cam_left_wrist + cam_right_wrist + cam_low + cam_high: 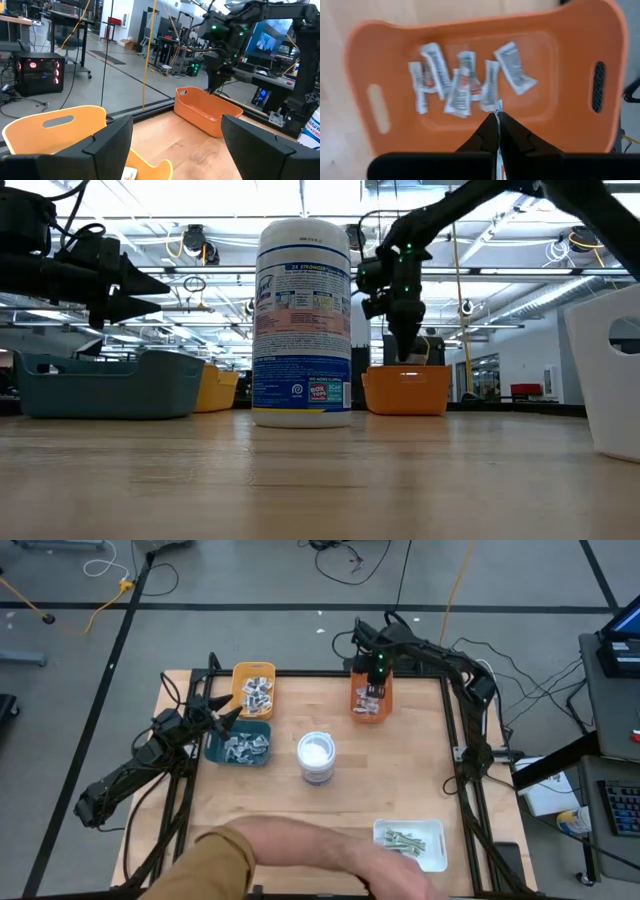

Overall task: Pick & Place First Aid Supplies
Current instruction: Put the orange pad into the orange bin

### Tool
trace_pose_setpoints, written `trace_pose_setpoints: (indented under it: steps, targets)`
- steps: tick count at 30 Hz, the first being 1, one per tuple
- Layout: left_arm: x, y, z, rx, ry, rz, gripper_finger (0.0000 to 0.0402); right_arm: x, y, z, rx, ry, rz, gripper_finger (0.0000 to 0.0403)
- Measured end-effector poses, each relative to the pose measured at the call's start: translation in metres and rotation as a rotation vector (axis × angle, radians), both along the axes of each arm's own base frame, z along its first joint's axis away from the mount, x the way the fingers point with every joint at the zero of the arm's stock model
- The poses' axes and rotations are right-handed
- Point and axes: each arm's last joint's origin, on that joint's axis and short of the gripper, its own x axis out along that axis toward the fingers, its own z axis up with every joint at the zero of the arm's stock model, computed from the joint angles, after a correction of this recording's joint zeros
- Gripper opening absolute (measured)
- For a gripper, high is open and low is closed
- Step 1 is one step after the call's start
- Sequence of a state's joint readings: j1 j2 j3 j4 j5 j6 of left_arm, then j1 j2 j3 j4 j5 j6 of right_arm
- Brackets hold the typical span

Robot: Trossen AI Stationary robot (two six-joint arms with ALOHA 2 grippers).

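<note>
My right gripper (370, 696) hangs over the orange bin (371, 708), fingers pointing down and shut on a small white sachet (498, 104). Several white-and-red sachets (460, 82) lie flat on that bin's floor. My left gripper (232, 716) is open and hovers level between the yellow bin (253, 688) and the teal bin (238, 745); both bins hold silvery-grey and white packets. In the left wrist view its fingers (107, 142) stand above the yellow bin (55, 125). Thin pale-green strips (403, 839) lie in the white tray (432, 832). My right gripper (497, 114) pinches a white sachet between its two fingers, coming from above and pointing down. One end of the sachet (498, 104) shows just past the fingertips, and a white sliver (498, 162) runs back between the fingers. It is held clear above the orange bin's floor (540, 55).
A white wipes canister (316, 756) stands upright mid-table. A person's arm in a tan sleeve (290, 855) reaches across the near edge toward the white tray. In the low view my right gripper (408, 345) dips toward the orange bin (405, 390). Bare wood lies between the canister and the bins.
</note>
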State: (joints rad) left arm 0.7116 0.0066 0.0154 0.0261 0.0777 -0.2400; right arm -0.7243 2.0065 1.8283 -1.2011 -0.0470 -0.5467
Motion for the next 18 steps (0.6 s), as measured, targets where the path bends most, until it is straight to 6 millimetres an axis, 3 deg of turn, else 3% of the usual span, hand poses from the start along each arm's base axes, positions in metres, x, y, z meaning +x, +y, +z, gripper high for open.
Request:
trace_pose_setpoints:
  steps: [5,18]
  targets:
    - [0.0,0.0,0.0,0.0,0.0,0.0,0.0306,0.002,-0.009,-0.01,0.012,0.013,-0.003,0.0]
    - [0.0,0.0,0.0,0.0,0.0,0.0,0.0306,0.028,-0.017,-0.066,0.0,0.045,0.062,0.0]
